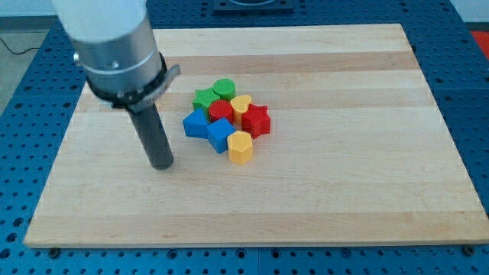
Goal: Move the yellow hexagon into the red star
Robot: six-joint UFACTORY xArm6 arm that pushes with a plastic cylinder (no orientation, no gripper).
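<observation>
1. My tip [162, 164] rests on the table [344, 198] at left of centre, well apart from the blocks; this end effector has no jaws and holds nothing.
2. The yellow hexagon [240, 147] sits at centre, apparently touching the red star [257, 120] just above-right; little seems left.

My tip [162, 165] sits left of clustered blocks [228, 121].

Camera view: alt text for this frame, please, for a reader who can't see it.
My tip rests on a wooden board, apart from and to the view's left of a tight cluster of blocks. In it the yellow hexagon sits just below the red star.
</observation>
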